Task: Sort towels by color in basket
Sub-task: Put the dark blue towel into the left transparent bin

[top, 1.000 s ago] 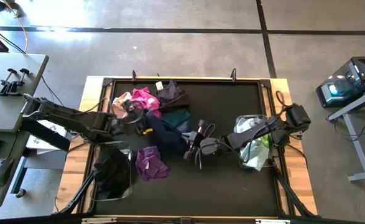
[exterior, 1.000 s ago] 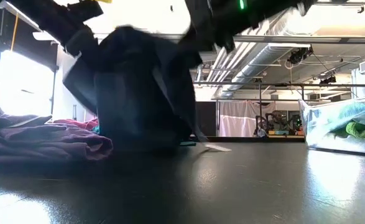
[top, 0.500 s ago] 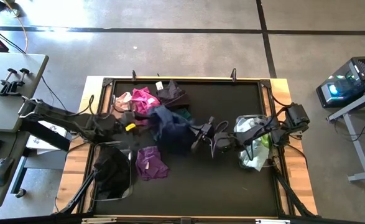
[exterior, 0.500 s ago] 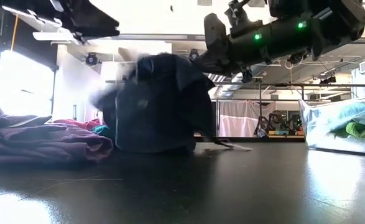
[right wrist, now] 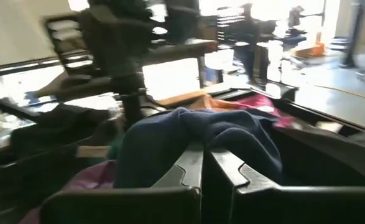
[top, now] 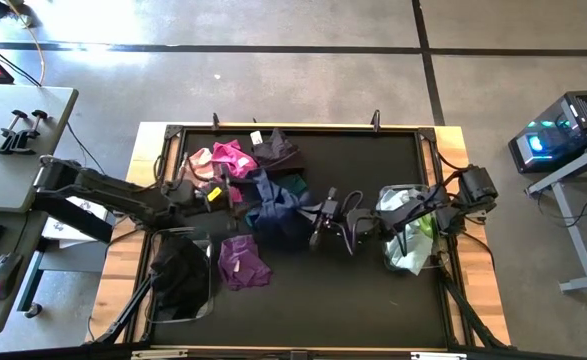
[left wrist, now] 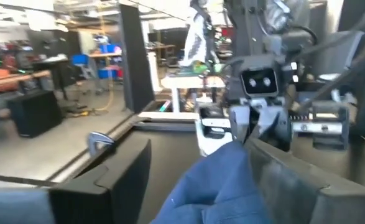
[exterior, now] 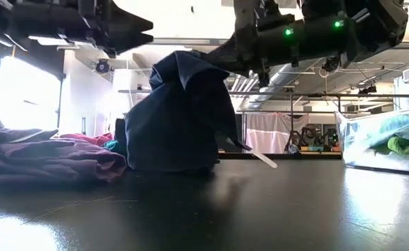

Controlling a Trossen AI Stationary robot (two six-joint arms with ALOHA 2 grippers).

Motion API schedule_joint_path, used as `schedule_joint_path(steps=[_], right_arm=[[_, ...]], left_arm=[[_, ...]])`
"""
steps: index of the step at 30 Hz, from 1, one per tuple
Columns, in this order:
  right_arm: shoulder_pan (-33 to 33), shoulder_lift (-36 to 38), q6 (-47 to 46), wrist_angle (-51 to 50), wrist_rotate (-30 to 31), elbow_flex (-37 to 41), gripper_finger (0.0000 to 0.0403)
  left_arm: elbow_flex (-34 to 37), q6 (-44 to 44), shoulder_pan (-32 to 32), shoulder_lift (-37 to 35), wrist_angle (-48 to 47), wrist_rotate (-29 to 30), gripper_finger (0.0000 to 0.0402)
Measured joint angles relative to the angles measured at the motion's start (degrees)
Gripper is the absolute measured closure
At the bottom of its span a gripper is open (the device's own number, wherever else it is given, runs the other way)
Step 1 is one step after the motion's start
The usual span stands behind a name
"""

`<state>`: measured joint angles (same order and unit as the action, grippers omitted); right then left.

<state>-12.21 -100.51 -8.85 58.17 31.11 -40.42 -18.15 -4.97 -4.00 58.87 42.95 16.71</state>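
Observation:
A navy towel [top: 276, 205] stands in a peak at the middle of the black table [top: 363, 290], its lower edge [exterior: 169, 166] on the table. My right gripper [top: 313, 214] is shut on its top; it also shows in the right wrist view [right wrist: 204, 163]. My left gripper [top: 231, 196] hovers open just left of the towel, touching nothing; the left wrist view shows its fingers [left wrist: 101, 186] wide apart. A purple towel [top: 241, 262] lies near the left basket [top: 178, 282]. Pink and magenta towels [top: 225, 160], a black one [top: 278, 150] and a teal one [top: 293, 185] lie at the back. My right gripper pinches a bunched fold at the navy towel's top [right wrist: 198, 127] between its two shut fingers. The fingers come from the table's right, slanting down. The towel hangs below them like a tent, its lower edge on the table and a white label [exterior: 263, 159] sticking out.
The left basket holds dark cloth. The clear basket on the right [top: 409, 238] holds white, pale and lime cloths. The table's raised frame [top: 293, 128] runs around the mat. Bare mat lies near the front edge, between the baskets.
The navy towel was held up between both grippers; it has come off my left gripper, which has drawn back toward the table's left edge. My right gripper has gone a little toward the far edge with the towel's top. The towel now hangs gathered in one peak.

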Motion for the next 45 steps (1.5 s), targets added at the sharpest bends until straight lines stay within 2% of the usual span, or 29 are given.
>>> schedule_joint_path(steps=[4,9,16,22,26,30,35,37,40,45], right_arm=[[0.0,0.0,2.0,0.2,-1.6,-1.6,0.0402],[0.0,0.0,8.0,-1.3,-6.2,-5.4,0.0402],[0.0,0.0,12.5,-5.1,-7.1,-9.8,0.0402],[0.1,0.0,13.9,-6.5,-8.3,-10.9,0.0402],[-0.2,0.0,15.3,-6.9,-10.5,-10.9,0.0402],[-0.3,0.0,15.1,-9.3,-13.1,-10.9,0.0399],[-0.3,0.0,13.7,-12.7,-11.5,-11.0,0.0367],[-0.5,0.9,12.1,-14.8,-11.3,-11.0,0.0344],[-1.6,5.2,10.7,-21.5,-10.5,-11.0,0.0313],[-5.1,12.3,9.3,-34.6,-7.8,-11.0,0.0294]], left_arm=[[0.0,4.5,1.7,6.8,5.3,-4.9,0.0119],[-0.3,8.8,2.9,15.0,12.6,-11.9,0.0116],[-5.4,9.4,3.0,22.9,12.6,-23.2,0.0118],[-9.2,9.1,2.4,28.0,12.2,-24.3,0.0119],[-10.7,5.9,2.4,30.1,10.9,-25.0,0.0129],[-11.9,1.9,1.4,30.4,5.6,-25.2,0.0189],[-13.6,-3.0,0.2,29.6,0.1,-24.9,0.0338],[-14.6,-5.3,-0.1,27.4,-6.2,-24.3,0.0383],[-18.4,-10.3,-1.3,20.8,-21.6,-19.3,0.0382],[-30.1,-15.1,-5.7,9.6,-49.2,-3.6,0.0395]])
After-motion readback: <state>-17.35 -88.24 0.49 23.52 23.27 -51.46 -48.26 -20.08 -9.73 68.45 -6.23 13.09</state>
